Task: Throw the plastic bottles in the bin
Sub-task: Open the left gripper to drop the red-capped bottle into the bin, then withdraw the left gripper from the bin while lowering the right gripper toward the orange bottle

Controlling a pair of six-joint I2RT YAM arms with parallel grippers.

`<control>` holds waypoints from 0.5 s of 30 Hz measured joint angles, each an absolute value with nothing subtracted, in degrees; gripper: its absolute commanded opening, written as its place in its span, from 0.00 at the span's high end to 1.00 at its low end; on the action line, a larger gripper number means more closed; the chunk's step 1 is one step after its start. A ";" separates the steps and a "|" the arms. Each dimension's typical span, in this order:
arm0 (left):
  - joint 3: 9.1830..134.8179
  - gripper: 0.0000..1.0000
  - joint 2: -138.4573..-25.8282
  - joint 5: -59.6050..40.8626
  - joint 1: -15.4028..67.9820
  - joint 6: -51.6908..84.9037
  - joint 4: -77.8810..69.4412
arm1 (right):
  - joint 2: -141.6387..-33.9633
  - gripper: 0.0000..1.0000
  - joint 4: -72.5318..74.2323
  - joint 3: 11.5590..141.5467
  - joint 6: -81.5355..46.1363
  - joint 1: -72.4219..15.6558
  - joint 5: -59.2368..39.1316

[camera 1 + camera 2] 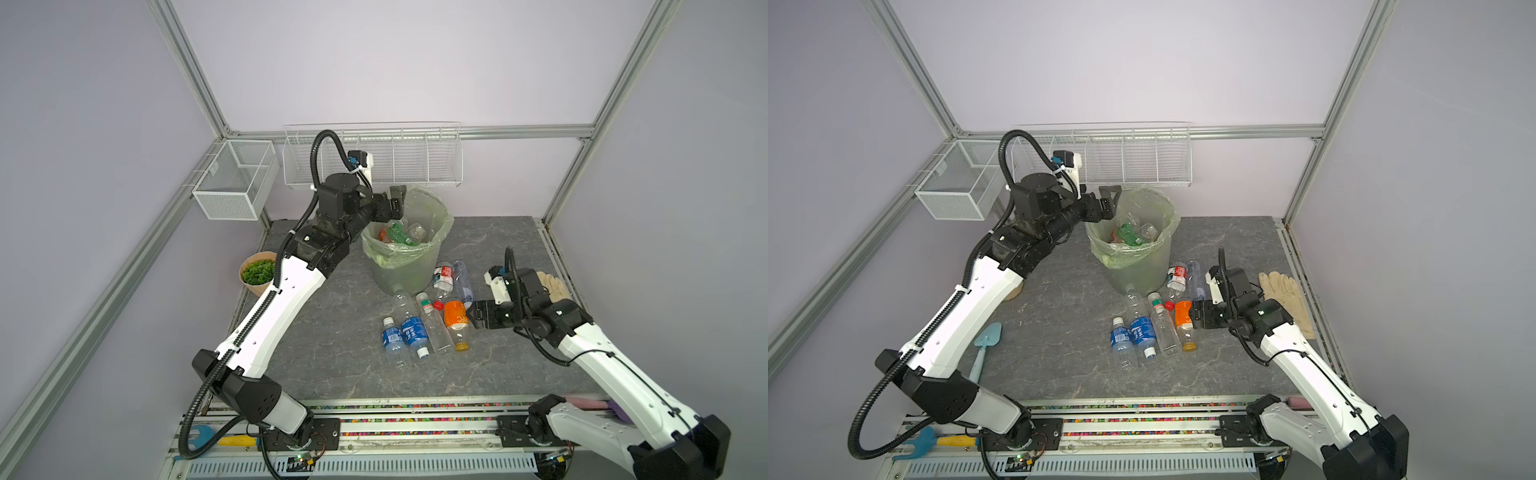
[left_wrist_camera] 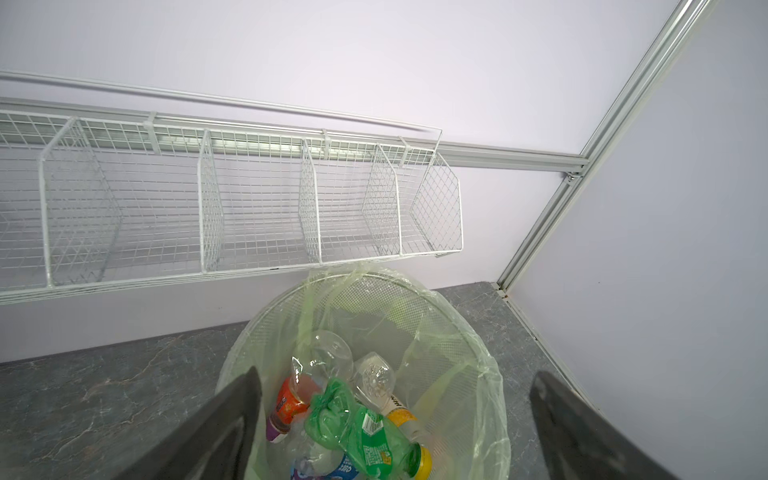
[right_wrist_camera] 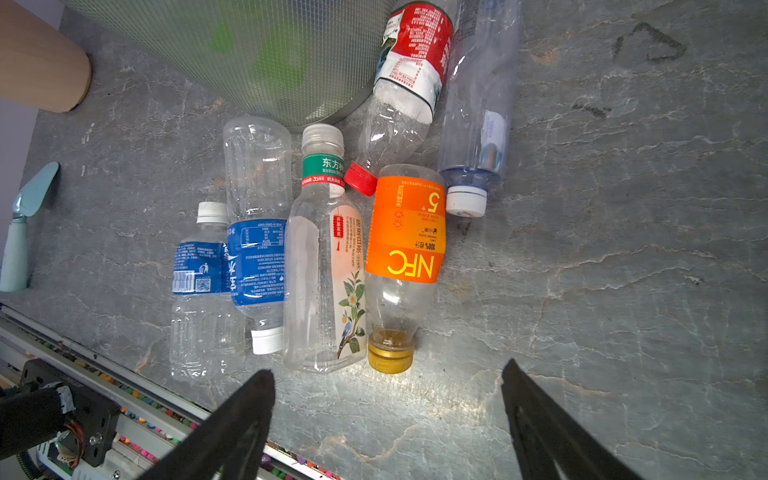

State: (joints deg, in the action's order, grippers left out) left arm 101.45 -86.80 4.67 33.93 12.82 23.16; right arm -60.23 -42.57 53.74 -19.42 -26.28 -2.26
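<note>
Plastic bottles (image 2: 376, 380) are lying heaped directly beneath the left gripper (image 2: 397, 372), whose two black fingers are standing spread wide with nothing between them. The gripper is hanging over the near-left rim of the bin (image 1: 445, 226), a round, tapered, translucent grey-green bucket lined with a pale green plastic bag. Inside it, a crushed green bottle with a yellow cap (image 2: 365, 436) is resting on top of the heap, with an orange-labelled bottle with a purple cap (image 2: 289, 405) lying beside it.

The right gripper (image 3: 387, 368) is hovering low over the grey marbled tabletop (image 3: 623, 249), its fingers also parted wide and gripping nothing. Six more bottles are lying on their sides just ahead of it. The clear bottle with an orange label and gold cap (image 3: 405, 249) is lying nearest, apart from the fingertips. Next to it are lying a tall clear tea bottle with a green neck band (image 3: 324, 270), a large blue-labelled water bottle (image 3: 257, 257) and a small blue-labelled water bottle (image 3: 199, 274). Farther off, just beside the bin's foot, a red-and-white-labelled bottle with a red cap (image 3: 409, 62) and a bluish clear bottle with a white cap (image 3: 478, 104) are lying together.

Around them, a tan plant pot holding green leaves (image 1: 257, 272) is standing left of the bin. A teal hand trowel (image 1: 988, 336) is lying under the left arm. Pale cream gloves (image 1: 1285, 299) are lying behind the right arm, and white wire baskets (image 1: 374, 162) are hanging on the walls.
</note>
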 measured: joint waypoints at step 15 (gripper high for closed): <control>86.63 0.00 -75.22 6.13 33.93 13.85 21.32 | -60.95 0.12 -42.54 53.74 -19.49 -26.28 -2.63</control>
